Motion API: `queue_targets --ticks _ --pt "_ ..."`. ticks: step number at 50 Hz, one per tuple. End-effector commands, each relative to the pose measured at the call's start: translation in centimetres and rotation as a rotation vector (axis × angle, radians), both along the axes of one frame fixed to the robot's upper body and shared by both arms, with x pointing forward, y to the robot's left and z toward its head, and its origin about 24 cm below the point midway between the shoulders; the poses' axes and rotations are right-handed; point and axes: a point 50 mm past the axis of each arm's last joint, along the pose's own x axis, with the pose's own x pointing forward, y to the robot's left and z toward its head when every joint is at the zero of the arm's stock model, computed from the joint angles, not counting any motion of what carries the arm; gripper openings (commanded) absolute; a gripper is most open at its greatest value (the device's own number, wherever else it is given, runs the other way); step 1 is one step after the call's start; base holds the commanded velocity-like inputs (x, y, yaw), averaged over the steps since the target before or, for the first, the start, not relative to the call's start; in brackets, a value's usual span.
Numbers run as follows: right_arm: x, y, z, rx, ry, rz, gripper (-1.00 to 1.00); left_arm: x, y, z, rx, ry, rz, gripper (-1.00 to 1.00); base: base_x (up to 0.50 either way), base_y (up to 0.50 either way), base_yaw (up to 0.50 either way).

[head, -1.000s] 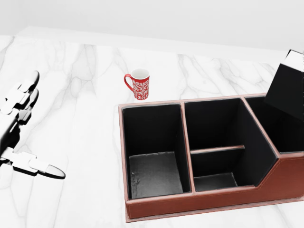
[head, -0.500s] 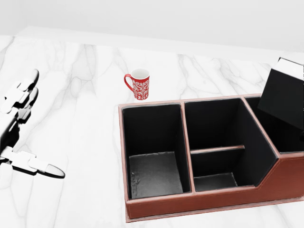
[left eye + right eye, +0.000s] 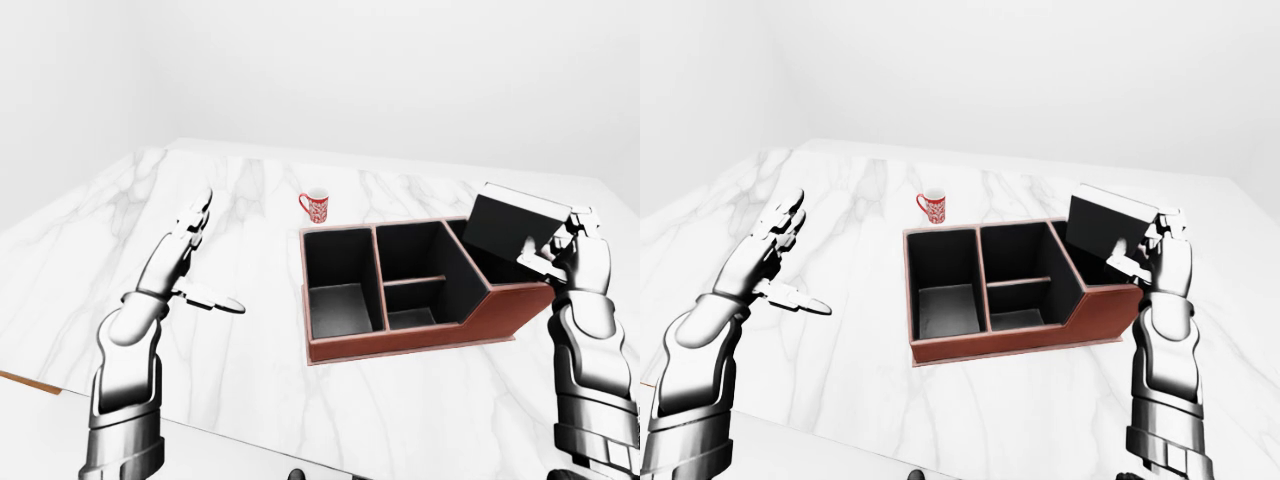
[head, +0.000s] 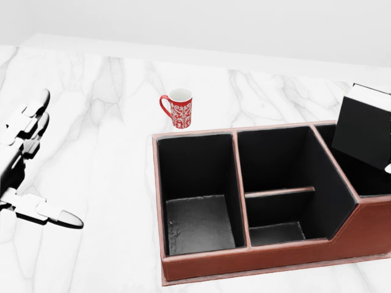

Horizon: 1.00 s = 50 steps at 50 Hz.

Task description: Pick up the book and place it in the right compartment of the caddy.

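A black book (image 3: pixel 510 229) with a white page edge hangs tilted over the right compartment of the brown caddy (image 3: pixel 420 335), its lower edge dipping inside the walls. My right hand (image 3: pixel 562 247) is shut on the book's right side. The caddy's left and middle compartments show bare dark floors. My left hand (image 3: pixel 196 262) stands open over the marble table at the left, far from the caddy, holding nothing. In the head view the book (image 4: pixel 365 131) shows at the right edge above the caddy (image 4: pixel 275 256).
A red patterned mug (image 3: pixel 315 206) stands on the marble table (image 3: pixel 250 400) just past the caddy's upper left corner. The table's near edge runs along the bottom left of the left-eye view.
The book has sunk lower and turned more upright over the right compartment. The left hand, caddy and mug have not moved.
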Motion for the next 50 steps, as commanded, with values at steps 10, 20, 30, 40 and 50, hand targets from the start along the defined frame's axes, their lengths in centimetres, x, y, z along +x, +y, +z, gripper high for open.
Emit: queue_targets --ticks 10,20,30,40,50 --pt "1.2 -0.7 -1.1 0.062 0.046 -0.030 -1.00 0.0 -0.1 0.1 0.004 -0.003 -0.003 1.00 0.00 0.00 0.00" --pt "2.0 -0.9 -2.1 0.078 0.102 -0.050 -1.00 0.0 0.0 0.1 0.004 -0.001 -0.002 1.00 0.00 0.00 0.00" --pt "2.1 -1.1 -2.5 0.083 0.123 -0.061 -1.00 -0.1 -0.1 0.2 0.008 -0.008 -0.006 1.00 0.00 0.00 0.00" --pt "2.0 -1.2 -2.3 0.078 0.116 -0.066 -1.00 -0.1 -0.1 0.3 0.010 -0.012 -0.008 1.00 0.00 0.00 0.00" --pt "2.0 -1.2 -2.1 0.067 0.109 -0.072 1.00 -0.1 -0.1 0.3 0.011 -0.011 -0.008 1.00 0.00 0.00 0.00"
